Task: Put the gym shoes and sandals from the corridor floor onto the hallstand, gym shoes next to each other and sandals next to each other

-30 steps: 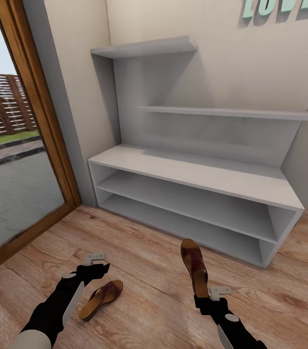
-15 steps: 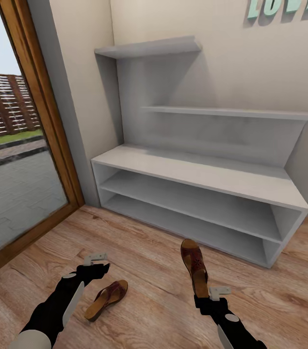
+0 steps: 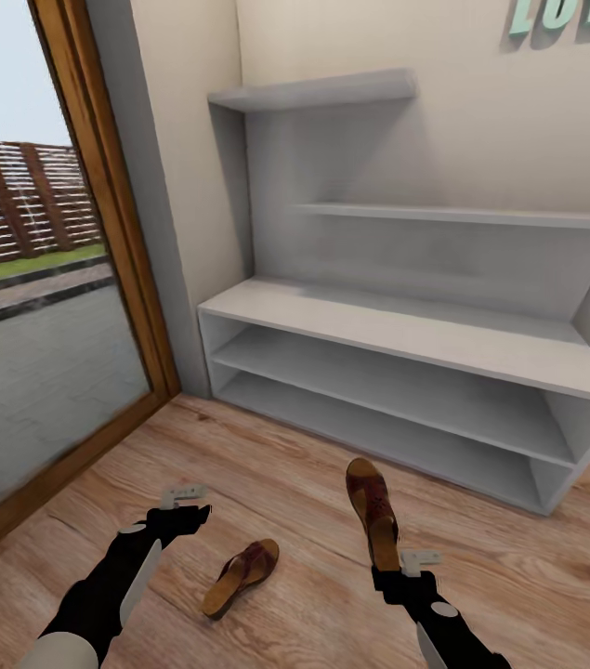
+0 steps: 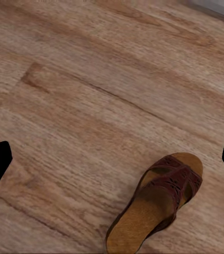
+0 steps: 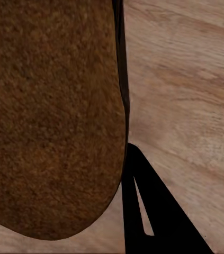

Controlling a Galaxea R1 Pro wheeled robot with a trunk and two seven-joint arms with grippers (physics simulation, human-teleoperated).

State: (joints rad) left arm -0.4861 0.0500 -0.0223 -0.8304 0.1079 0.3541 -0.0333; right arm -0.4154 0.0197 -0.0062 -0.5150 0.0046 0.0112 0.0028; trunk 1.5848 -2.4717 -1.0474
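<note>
The right gripper [image 3: 389, 569] is closed on the heel of a sandal [image 3: 372, 509], holding it off the floor [image 3: 295, 483] with its toe pointing toward the rack [image 3: 406, 334]; in the right wrist view the sandal's brown sole [image 5: 53, 116] lies flat against one dark finger [image 5: 151, 206], with wood planks beside it; the other sandal [image 3: 242, 576] lies on the floor between the two arms, toe toward the rack, strap side up, tan insole showing; in the left wrist view this sandal [image 4: 159, 203] sits on the planks ahead of the left gripper [image 4: 112, 159], whose two fingertips stand wide apart at opposite edges of that view with nothing between them, so it is open; in the head view the left gripper [image 3: 186, 506] hovers above the floor, near the lying sandal but not touching it; the rack stands against the cream wall [image 3: 443, 139], its left end near a wood-framed glass door [image 3: 118, 279]; its bench top, both lower shelves and two stepped upper shelves are bare; teal letters [image 3: 569, 14] hang on the wall above its right part; through the glass, paving and a slatted fence [image 3: 25, 200] show.
</note>
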